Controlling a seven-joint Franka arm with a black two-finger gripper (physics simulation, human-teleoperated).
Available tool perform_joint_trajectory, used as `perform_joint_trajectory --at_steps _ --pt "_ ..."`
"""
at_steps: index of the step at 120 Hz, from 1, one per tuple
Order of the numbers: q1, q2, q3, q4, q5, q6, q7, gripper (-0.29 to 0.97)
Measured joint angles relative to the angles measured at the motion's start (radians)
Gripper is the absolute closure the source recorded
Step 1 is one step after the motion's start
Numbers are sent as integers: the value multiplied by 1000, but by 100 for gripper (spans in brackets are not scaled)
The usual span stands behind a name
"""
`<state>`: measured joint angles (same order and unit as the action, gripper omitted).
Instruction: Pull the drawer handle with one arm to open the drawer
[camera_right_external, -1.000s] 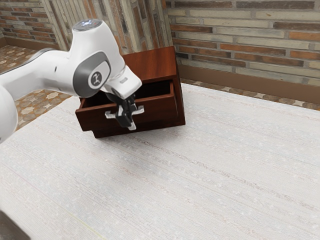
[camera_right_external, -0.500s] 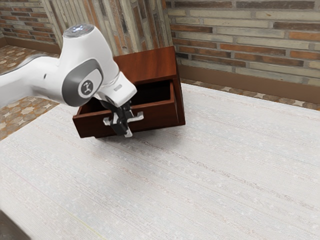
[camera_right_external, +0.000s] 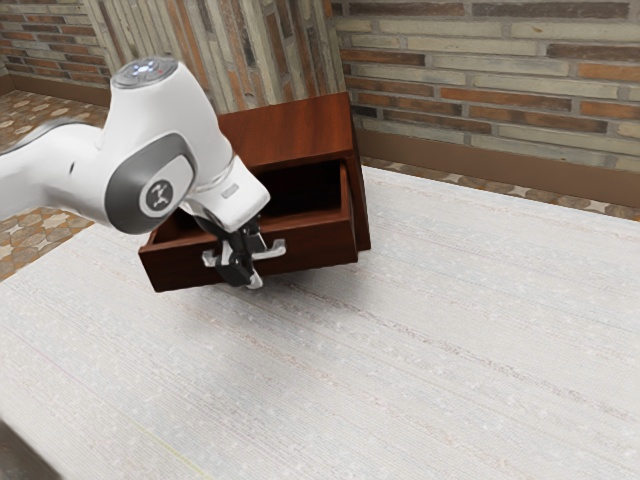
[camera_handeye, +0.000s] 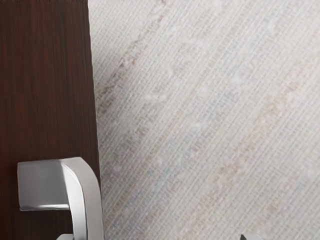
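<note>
a pale, faintly streaked table (camera_right_external: 400, 380) spreads out in front of a small dark red wooden cabinet (camera_right_external: 300, 125), which stands at the table's far edge; behind the cabinet lie a patterned tile floor (camera_right_external: 40, 215) and a brick wall (camera_right_external: 500, 80). the cabinet's drawer (camera_right_external: 310, 240) juts well out of its front, open, with a silver drawer handle (camera_right_external: 268, 250) on its face. the white arm (camera_right_external: 130, 170) reaches in over the drawer, elbow high and wrist bent down, and its open black gripper (camera_right_external: 240, 268) hooks the drawer handle with one finger.
</note>
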<state>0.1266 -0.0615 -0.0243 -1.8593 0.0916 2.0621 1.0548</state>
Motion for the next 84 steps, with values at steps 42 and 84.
perform_joint_trajectory --at_steps 42,84 --pt "-18 -71 -22 -41 7 5 -20 31" --pt "-19 -92 -33 112 26 -28 -23 12"
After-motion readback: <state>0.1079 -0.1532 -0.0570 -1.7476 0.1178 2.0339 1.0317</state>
